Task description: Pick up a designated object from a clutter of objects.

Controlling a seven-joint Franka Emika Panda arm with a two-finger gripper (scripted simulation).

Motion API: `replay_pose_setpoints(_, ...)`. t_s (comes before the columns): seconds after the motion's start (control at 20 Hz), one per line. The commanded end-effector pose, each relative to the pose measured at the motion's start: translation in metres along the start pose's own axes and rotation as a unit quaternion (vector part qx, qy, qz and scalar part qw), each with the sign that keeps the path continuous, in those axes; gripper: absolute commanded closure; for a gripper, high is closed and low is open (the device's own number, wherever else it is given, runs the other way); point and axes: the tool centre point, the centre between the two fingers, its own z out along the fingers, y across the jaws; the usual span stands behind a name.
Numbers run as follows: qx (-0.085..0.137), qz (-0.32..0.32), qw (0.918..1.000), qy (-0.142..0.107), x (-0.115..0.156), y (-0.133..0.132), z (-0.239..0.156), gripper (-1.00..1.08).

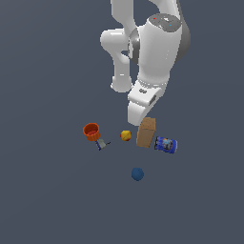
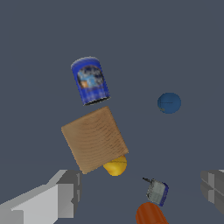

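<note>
Nearest the wrist camera you have the gripper (image 2: 140,192), its 2 fingers (image 2: 65,192) spread wide at either edge of that view with nothing between them, so you are still in the approach. In the exterior view the arm (image 1: 152,52) hangs above and just behind the box (image 1: 146,132), so I judge the step in hand to be lining up over it before descending. Do that by centring the box between the fingers, which it is not yet in the wrist view, and by turning the wrist so the fingers face 2 opposite flat sides; its top sits rotated against them now. Come straight down, because the can (image 1: 166,144) lies just beside the box on the exterior view's right and the yellow ball (image 1: 126,135) is close on the other side, tucked against a corner in the wrist view. The box is plain tan-brown with a grainy, cardboard-like face, upright, taller than wide, and the biggest piece in the clutter. The orange cup (image 1: 91,131), the blue ball (image 1: 137,174) and the small grey tool (image 1: 102,144) lie farther off.
</note>
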Motion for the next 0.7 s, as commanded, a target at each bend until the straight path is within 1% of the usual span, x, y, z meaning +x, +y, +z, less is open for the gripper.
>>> replay_pose_setpoints(0.0, 0.003, -0.037, 0.9993, -0.001, 0.002, -0.007, 0.010, -0.92)
replay_pose_setpoints(0.35, 0.012, -0.131, 0.9914, -0.001, 0.007, -0.025, 0.034, -0.92)
replay_pose_setpoints(0.65, 0.017, -0.183, 0.9830, -0.001, 0.008, -0.035, 0.048, -0.92)
